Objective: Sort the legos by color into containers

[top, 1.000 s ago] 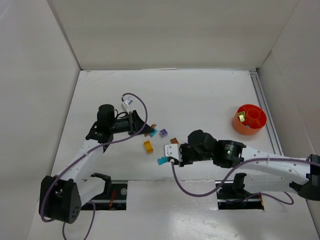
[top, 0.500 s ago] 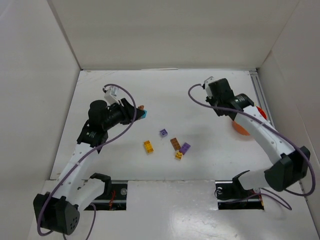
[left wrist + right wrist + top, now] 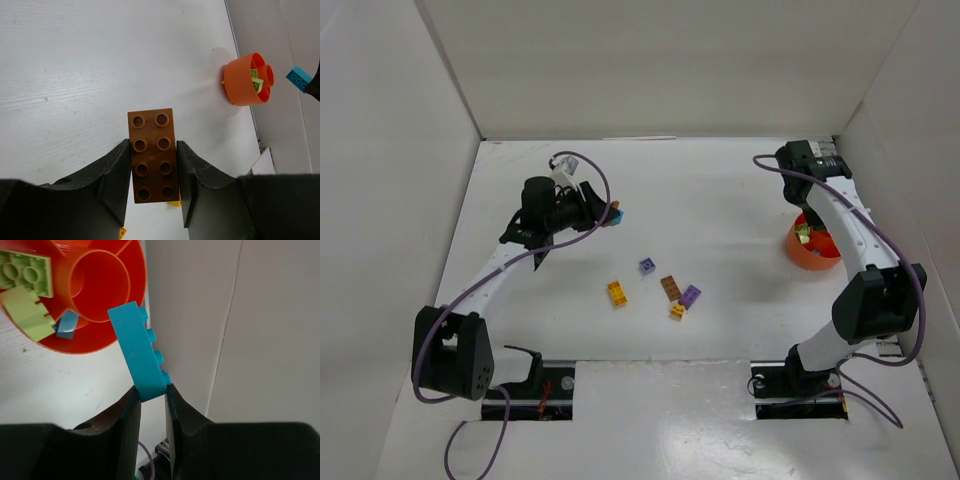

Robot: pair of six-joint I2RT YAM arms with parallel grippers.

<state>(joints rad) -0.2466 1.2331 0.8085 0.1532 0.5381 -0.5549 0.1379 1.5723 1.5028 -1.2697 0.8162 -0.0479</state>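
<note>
Pinching: left tool [image 3: 153,172] brown lego [image 3: 151,145], right tool [image 3: 152,392] teal [image 3: 136,347].

Overhead now, a white tabletop [image 3: 720,190] fills the middle of the frame, boxed in by plain off-white panels. A back wall [image 3: 660,60] runs across the top, a left wall [image 3: 380,200] slants down the left side, and a right wall [image 3: 920,90] closes off the upper right. Along the bottom lies a mottled, slightly glossy white ledge [image 3: 660,420], and the light is soft and even throughout, leaving only faint shadows on the tabletop.
</note>
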